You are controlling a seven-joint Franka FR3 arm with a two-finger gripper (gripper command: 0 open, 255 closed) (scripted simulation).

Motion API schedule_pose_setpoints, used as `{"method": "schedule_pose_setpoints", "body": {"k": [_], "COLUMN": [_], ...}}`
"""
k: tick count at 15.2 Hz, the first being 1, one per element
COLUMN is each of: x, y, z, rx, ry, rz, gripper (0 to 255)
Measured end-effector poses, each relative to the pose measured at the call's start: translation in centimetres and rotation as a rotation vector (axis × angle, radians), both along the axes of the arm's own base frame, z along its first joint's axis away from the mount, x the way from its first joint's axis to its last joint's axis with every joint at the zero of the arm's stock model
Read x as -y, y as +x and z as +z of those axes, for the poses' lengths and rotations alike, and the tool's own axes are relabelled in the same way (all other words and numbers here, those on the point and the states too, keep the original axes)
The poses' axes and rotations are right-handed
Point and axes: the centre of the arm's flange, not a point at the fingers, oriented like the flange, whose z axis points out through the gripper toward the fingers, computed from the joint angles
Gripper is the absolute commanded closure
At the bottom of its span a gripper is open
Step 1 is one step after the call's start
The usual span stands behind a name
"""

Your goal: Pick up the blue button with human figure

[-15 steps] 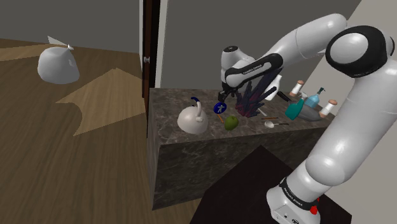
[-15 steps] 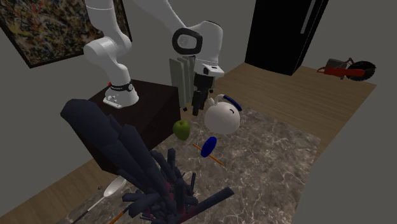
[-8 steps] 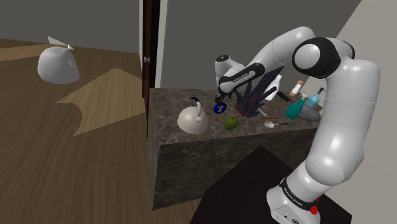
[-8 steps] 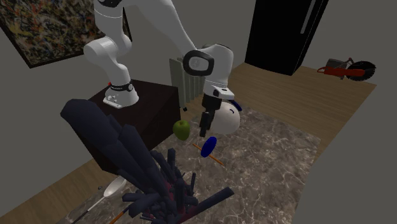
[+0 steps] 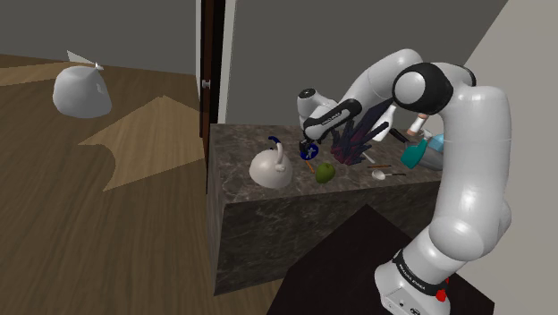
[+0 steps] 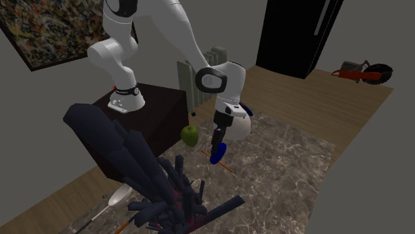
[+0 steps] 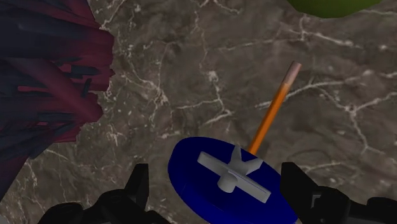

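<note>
The blue button [image 7: 210, 184] is a round disc with a pale grey human figure [image 7: 233, 174] on its face. It rests tilted on the dark marble counter [image 7: 191, 70], with an orange pencil [image 7: 270, 118] running out from behind it. My gripper [image 7: 217, 188] is open, one black finger on each side of the disc, neither touching it. In the second exterior view the gripper [image 6: 215, 146] hangs just above the button [image 6: 216, 157]. In the shoulder view the gripper [image 5: 309, 145] sits over the button [image 5: 310, 154].
A white kettle [image 5: 271, 168] stands close to the button, a green apple [image 5: 325, 172] on its other side. A dark spiky plant [image 5: 358, 134] rises beside the button. A spoon [image 5: 380, 174], a teal bottle [image 5: 414, 154] and small jars lie further along the counter.
The arm has swung over and lowered the gripper from above the kettle and apple down onto the blue button, so the fingers now flank it. The button has not moved.
</note>
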Motion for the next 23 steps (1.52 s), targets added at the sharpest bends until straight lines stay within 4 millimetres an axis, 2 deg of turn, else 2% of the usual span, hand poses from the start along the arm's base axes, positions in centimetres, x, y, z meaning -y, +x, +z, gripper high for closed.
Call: {"method": "schedule_pose_setpoints", "body": {"k": [1,2,13,23], "x": [0.0,0.0,0.1,0.0], "y": [0.1,0.1,0.2,0.2], "z": [-0.4,-0.7,-0.6,4.4], "rx": [0.0,0.0,0.001,0.001], "ry": [0.0,0.0,0.0,0.0], "rz": [0.0,0.0,0.0,0.0], "gripper": [0,255,255,255]}}
